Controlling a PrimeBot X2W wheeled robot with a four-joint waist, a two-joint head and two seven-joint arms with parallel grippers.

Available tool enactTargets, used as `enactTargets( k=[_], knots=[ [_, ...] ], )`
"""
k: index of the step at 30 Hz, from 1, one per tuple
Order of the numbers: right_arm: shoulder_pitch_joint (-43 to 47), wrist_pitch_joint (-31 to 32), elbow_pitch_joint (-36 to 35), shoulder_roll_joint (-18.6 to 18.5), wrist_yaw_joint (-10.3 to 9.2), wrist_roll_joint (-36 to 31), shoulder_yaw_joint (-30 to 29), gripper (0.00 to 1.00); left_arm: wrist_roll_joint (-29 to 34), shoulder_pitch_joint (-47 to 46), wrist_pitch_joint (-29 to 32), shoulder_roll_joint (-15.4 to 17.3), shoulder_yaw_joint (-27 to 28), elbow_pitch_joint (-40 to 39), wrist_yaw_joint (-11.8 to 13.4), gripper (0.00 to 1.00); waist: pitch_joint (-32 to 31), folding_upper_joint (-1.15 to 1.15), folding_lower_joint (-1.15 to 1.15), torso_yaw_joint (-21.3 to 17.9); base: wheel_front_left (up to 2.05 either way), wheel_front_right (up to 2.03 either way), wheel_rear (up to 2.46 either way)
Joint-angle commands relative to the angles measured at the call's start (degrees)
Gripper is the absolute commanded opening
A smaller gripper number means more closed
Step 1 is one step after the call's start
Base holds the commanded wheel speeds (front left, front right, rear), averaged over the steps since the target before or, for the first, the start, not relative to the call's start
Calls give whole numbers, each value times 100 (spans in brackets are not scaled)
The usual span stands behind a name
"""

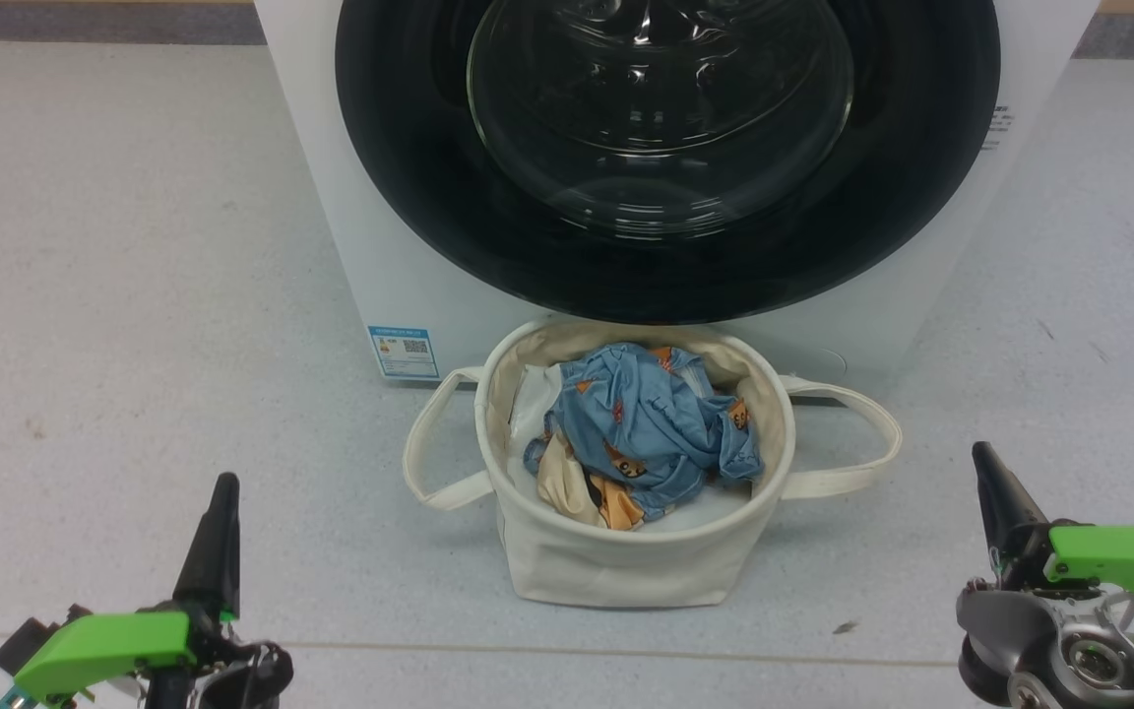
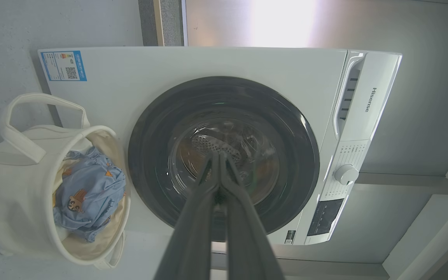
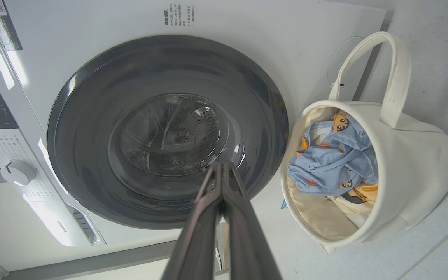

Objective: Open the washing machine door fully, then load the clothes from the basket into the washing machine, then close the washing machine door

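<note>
The white washing machine (image 1: 409,266) stands straight ahead, its round black-rimmed door (image 1: 665,158) shut flat against the front. On the floor right before it sits the cream canvas basket (image 1: 626,561), holding the light blue printed clothes (image 1: 651,428) with some beige cloth. My left gripper (image 1: 222,487) is low at the left and my right gripper (image 1: 982,455) low at the right, both well short of the basket. Both are shut and empty. In the left wrist view the door (image 2: 224,155) lies beyond my joined fingers, and the basket (image 2: 18,194) is at the left. The right wrist view has the door (image 3: 165,128) ahead and the basket (image 3: 410,182) at the right.
Pale speckled floor (image 1: 134,295) spreads on both sides of the machine. A blue label (image 1: 403,352) sits low on the machine's front. The control panel with a round knob (image 2: 346,174) is at the machine's top. The basket's loop handles (image 1: 852,443) stick out sideways.
</note>
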Motion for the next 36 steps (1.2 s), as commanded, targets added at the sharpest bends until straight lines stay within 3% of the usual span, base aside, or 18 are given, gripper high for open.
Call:
enactTargets(
  k=[1, 36],
  knots=[
    [-1, -28, -199, -148, 0, 7, 63, 0, 35, -146, 38, 40, 209, -200, 8, 0, 0, 0, 0, 0, 0, 0, 0],
    [-1, -28, -199, -148, 0, 7, 63, 0, 37, -146, 39, 38, 211, -200, 8, 0, 0, 0, 0, 0, 0, 0, 0]
  ],
)
